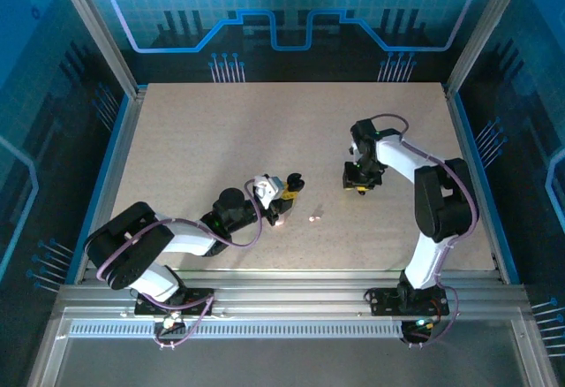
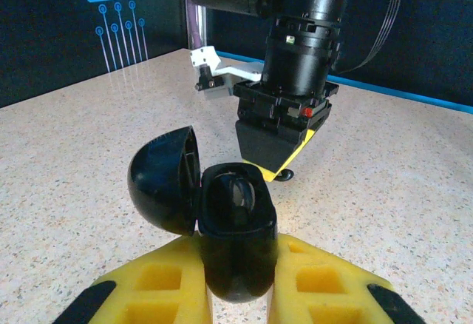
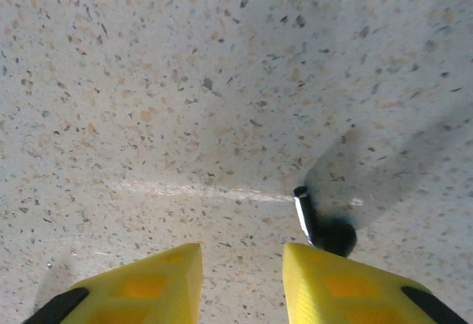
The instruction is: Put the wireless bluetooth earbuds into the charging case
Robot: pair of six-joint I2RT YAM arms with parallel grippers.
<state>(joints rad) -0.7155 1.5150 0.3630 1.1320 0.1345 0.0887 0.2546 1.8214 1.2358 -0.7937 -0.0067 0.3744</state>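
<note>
Clamped tight in the left pincer [image 2: 238, 268]: the black charging case [image 2: 238, 209], lid [image 2: 162, 183] swung open, near the middle of the surface [image 1: 221, 131]. Further right, low over the surface, the right pincer [image 3: 240, 272], fingers apart, nothing between. Just outside one fingertip, a black earbud [image 3: 334, 237]. Between the arms, only spots of glare.

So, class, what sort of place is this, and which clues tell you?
Probably a robot test cell: a left arm and right arm bolted at a speckled table, with aluminium posts and blue circuit-pattern panels around.
</note>
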